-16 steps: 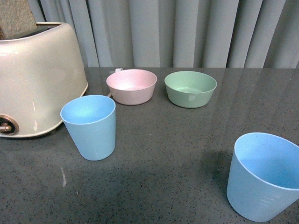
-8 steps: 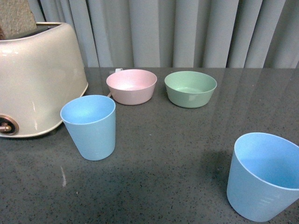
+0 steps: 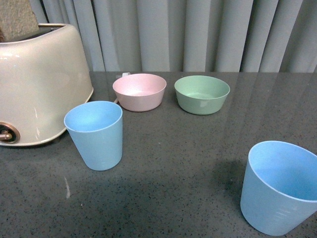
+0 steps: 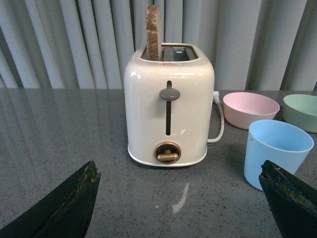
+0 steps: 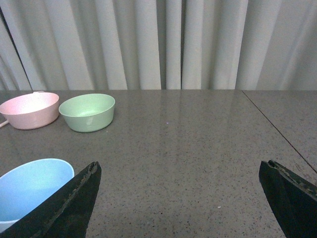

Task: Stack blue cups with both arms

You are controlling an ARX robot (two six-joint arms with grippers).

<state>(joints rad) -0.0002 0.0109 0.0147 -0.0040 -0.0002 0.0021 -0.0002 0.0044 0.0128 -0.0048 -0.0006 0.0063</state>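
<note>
Two light blue cups stand upright on the dark speckled table. One blue cup (image 3: 95, 134) is left of centre, next to the toaster; it also shows in the left wrist view (image 4: 276, 152). The other blue cup (image 3: 280, 186) is at the near right, and shows in the right wrist view (image 5: 32, 187). Neither arm shows in the front view. My left gripper (image 4: 181, 191) is open and empty, short of the toaster, with the left cup beside one finger. My right gripper (image 5: 181, 191) is open and empty over bare table, with the right cup beside one finger.
A cream toaster (image 3: 37, 84) with a slice of bread in it stands at the left; it also shows in the left wrist view (image 4: 168, 104). A pink bowl (image 3: 139, 91) and a green bowl (image 3: 202, 94) sit at the back. Grey curtains hang behind the table.
</note>
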